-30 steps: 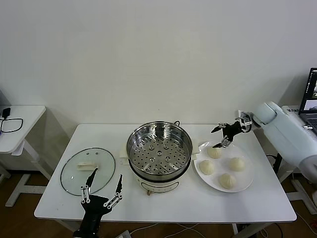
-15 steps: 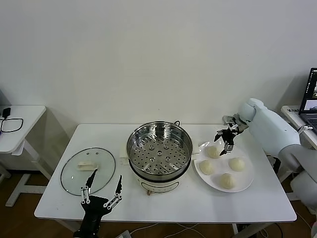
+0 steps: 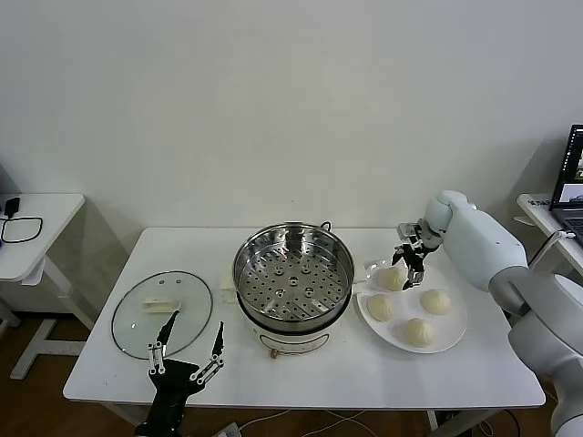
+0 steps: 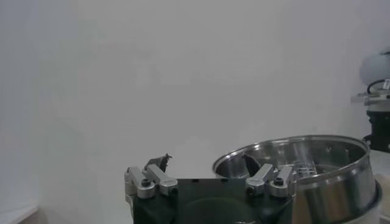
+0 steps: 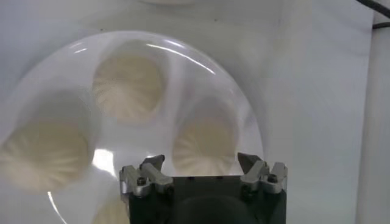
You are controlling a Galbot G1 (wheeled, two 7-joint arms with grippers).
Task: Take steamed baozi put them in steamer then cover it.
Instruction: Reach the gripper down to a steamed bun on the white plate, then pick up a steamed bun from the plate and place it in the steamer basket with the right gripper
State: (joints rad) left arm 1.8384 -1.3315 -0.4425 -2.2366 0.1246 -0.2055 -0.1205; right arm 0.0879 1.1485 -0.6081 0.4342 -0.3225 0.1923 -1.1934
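Several cream-white baozi lie on a white plate [image 3: 461, 317] right of the steamer [image 3: 293, 278], a shiny steel pot with a bare perforated tray inside. My right gripper [image 3: 410, 264] hangs open, pointing down just above the rear baozi [image 3: 392, 279] closest to the steamer, without touching it. From the right wrist that baozi [image 5: 204, 143] lies between the spread fingers of the right gripper [image 5: 201, 161], with three more baozi [image 5: 128, 79] [image 5: 42, 152] beside it. My left gripper [image 3: 187, 350] is parked open at the table's front left; in its own view the left gripper [image 4: 206, 159] faces the wall, with the steamer [image 4: 304, 164] at right.
The round glass lid [image 3: 162, 314] with a cream handle lies flat on the white table [image 3: 364, 382], left of the steamer. A small side table [image 3: 36, 218] stands at far left, a laptop [image 3: 572, 173] at far right.
My right arm has swung in from the back right and tipped its gripper downward over the plate, closer to the rear baozi. The left arm has not moved.
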